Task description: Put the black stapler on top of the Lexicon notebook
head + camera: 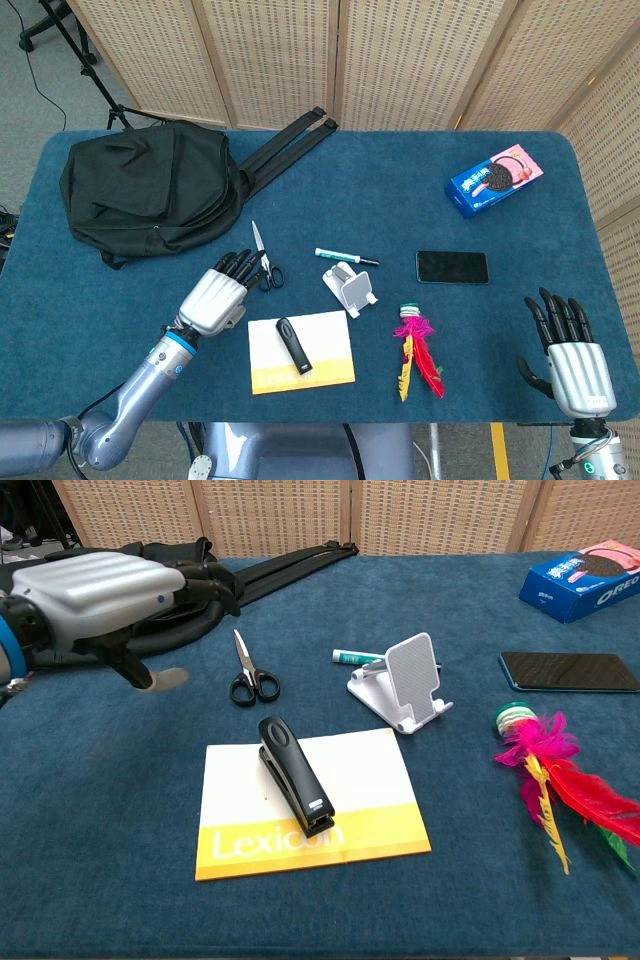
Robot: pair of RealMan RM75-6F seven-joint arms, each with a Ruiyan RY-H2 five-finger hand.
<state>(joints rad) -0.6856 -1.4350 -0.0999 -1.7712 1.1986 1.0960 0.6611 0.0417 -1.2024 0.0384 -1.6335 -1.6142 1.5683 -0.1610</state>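
Observation:
The black stapler (294, 344) (295, 774) lies flat on the white and yellow Lexicon notebook (325, 350) (370, 800), near its left half, nothing touching it. My left hand (217, 296) (105, 588) hovers open to the left of the notebook, fingers spread, pointing toward the scissors, holding nothing. My right hand (569, 349) hovers open at the table's front right corner, far from both; the chest view does not show it.
Black-handled scissors (263, 259) (246, 668) lie just beyond the notebook. A white phone stand (351, 288), a green marker (344, 257), a phone (452, 267), a feather toy (418, 355), an Oreo box (494, 181) and a black backpack (150, 190) are spread over the blue table (100, 310).

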